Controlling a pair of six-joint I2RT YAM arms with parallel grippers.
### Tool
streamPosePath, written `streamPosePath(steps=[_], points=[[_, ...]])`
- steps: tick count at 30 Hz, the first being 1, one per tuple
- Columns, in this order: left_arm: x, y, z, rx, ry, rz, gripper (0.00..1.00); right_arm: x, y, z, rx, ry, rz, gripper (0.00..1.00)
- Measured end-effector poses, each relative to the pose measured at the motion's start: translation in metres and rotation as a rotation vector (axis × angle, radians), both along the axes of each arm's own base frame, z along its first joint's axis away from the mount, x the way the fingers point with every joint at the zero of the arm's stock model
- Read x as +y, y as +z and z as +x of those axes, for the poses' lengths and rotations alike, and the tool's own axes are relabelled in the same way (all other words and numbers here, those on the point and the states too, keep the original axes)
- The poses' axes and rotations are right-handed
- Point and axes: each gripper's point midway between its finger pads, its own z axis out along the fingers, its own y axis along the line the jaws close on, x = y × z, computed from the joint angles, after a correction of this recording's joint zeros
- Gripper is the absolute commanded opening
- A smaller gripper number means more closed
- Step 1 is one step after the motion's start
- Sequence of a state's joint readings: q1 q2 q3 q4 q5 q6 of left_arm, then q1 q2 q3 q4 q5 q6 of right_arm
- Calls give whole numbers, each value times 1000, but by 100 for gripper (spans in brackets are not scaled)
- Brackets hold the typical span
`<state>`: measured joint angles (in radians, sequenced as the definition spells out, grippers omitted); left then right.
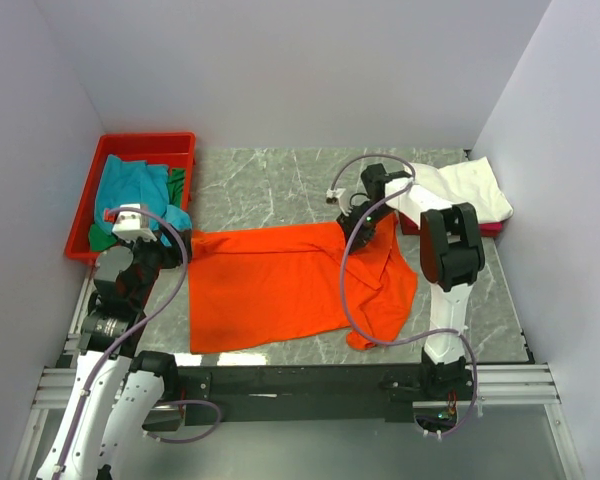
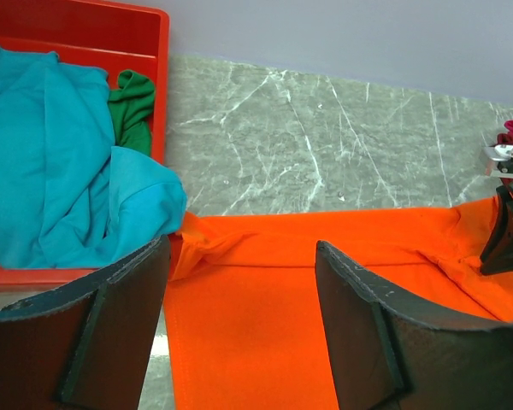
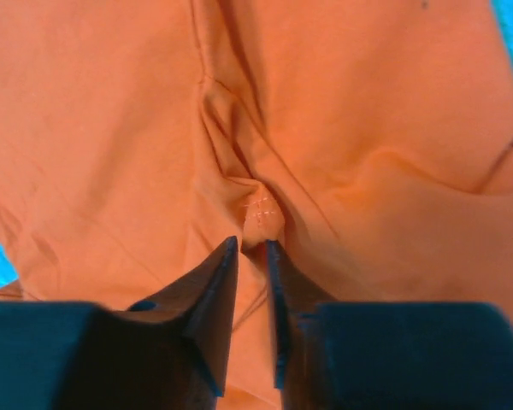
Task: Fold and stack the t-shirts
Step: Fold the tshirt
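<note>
Now, right tool point(image 3: 251, 244) pinching orange t-shirt point(image 3: 368, 128)

Bare table point(image 1: 280, 185) beyond orange t-shirt point(image 1: 265, 285); tray point(image 1: 145, 141) left

t-shirts: 5 total | orange t-shirt point(image 1: 270, 285): 1 | teal t-shirt point(image 1: 130, 185): 1 | green t-shirt point(image 2: 132, 111): 1 | white t-shirt point(image 1: 470, 185): 1 | magenta-red t-shirt point(image 1: 492, 230): 1, only an edge shows | red tray point(image 1: 145, 141): 1 | grippers: 2, left gripper point(image 2: 241, 252) + right gripper point(image 3: 252, 248) | fingers point(image 2: 111, 325) per gripper: 2 | marble table point(image 1: 270, 185): 1 | cables point(image 1: 352, 318): 2

Spread t-shirt point(image 1: 270, 290) right of tray point(image 1: 145, 138)
</note>
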<state>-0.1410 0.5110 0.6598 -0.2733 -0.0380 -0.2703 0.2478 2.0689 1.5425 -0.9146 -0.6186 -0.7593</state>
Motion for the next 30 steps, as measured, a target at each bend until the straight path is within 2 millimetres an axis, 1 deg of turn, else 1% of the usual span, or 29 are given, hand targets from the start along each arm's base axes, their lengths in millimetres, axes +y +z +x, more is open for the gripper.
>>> streamPosePath(steps=[1, 4, 5, 9, 11, 13, 16, 18, 21, 24, 26, 27, 29, 30], points=[[0, 0, 0, 2, 0, 0, 73, 0, 0, -1, 1, 2, -1, 9], [0, -2, 1, 6, -2, 0, 73, 0, 1, -5, 0, 6, -2, 1], [-1, -2, 1, 9, -5, 0, 73, 0, 2, -8, 0, 6, -3, 0], [-2, -3, 1, 12, -11, 0, 73, -5, 8, -23, -14, 17, -15, 0], [-3, -3, 1, 10, -14, -1, 73, -8, 11, -34, -30, 31, -25, 0], [-3, -3, 1, 11, -15, -1, 73, -9, 14, -50, -43, 55, -32, 0], [-3, -3, 1, 11, -15, -1, 73, -5, 18, -69, -70, 99, -39, 0], [-3, -3, 1, 12, -15, -1, 73, -1, 20, -77, -84, 126, -39, 0], [-3, -3, 1, 13, -15, -1, 73, 4, 18, -86, -104, 158, -47, 0], [-3, -4, 2, 15, -15, -1, 73, 7, 11, -94, -112, 185, -71, 0], [-3, -4, 2, 17, -15, 0, 73, 8, 7, -96, -121, 196, -86, 2], [-3, -4, 2, 17, -15, 0, 73, 8, 6, -97, -124, 199, -95, 9], [-3, -4, 2, 18, -15, -1, 73, 7, 3, -98, -134, 203, -111, 26], [-3, -4, 2, 18, -15, -1, 73, 7, 3, -99, -136, 203, -119, 33]])
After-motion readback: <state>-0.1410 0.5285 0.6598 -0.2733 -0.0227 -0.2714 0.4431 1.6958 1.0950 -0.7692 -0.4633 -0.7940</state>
